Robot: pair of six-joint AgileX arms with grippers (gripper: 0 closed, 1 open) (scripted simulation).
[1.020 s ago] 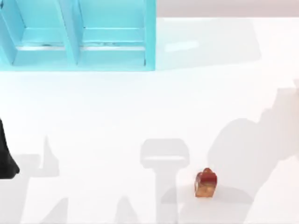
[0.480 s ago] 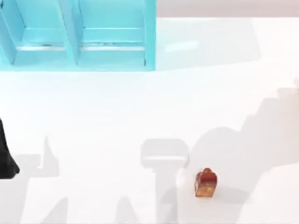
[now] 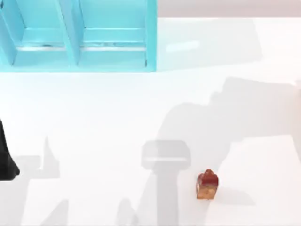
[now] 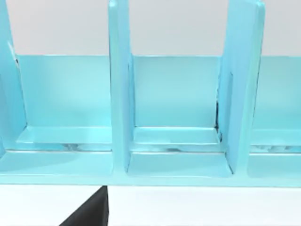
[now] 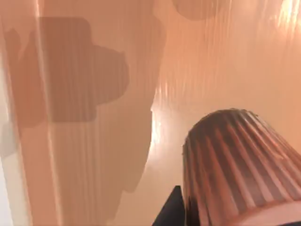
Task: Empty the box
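The right wrist view looks into the box (image 5: 94, 141), whose inner surfaces are pale orange-brown wood. Inside it, close to the camera, my right gripper holds a brown ribbed cup-shaped thing (image 5: 240, 165). A dark piece of my right gripper (image 5: 171, 209) shows just beside that ribbed thing. A small red-and-orange object (image 3: 207, 185) stands on the white table at the front, right of the middle. My left arm (image 3: 5, 160) is parked at the table's left edge, and a dark bit of its gripper (image 4: 89, 214) shows in the left wrist view.
A turquoise rack (image 3: 80, 35) with upright dividers stands at the back left and also faces the left wrist camera as the rack (image 4: 169, 117). Grey shadows of the arms lie across the white table (image 3: 117, 108).
The right arm's shadow on the table has spread leftward and toward the back. The red-and-orange object and the left arm have not moved.
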